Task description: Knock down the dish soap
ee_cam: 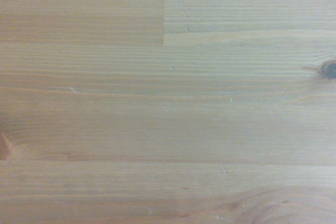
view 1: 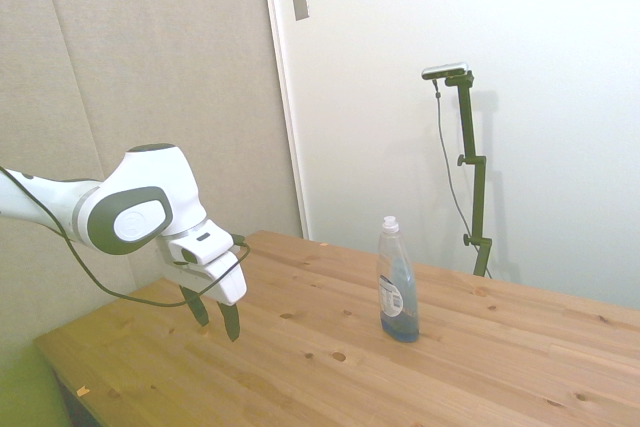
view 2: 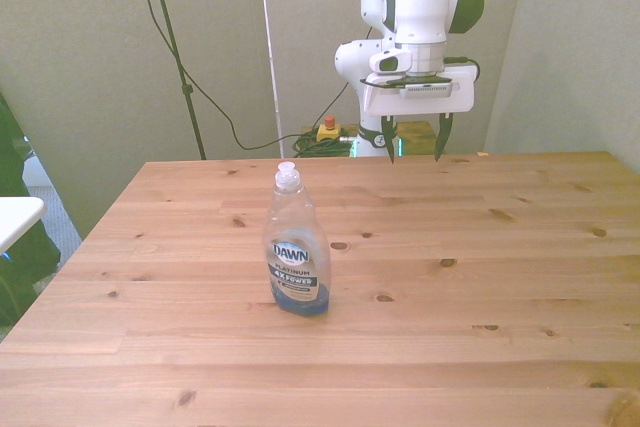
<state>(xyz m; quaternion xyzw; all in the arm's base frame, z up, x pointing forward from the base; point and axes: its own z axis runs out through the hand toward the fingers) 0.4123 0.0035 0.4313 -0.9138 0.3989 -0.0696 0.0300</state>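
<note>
Item, bottle [view 2: 296, 256]: dish soap, standing upright on the table [view 2: 500, 287], long axis vertical, white cap uppermost; it lies well apart from the gripper [view 2: 412, 142], out ahead of the fingertips and off toward the front view's left, with bare wood between; only one arm is present, so no choice of reach arises. Item, gripper: hanging above the table near its far edge, fingers pointing down and spread wide, holding nothing and touching nothing; the wrist view shows only plain boards beneath it, no bottle.
</note>
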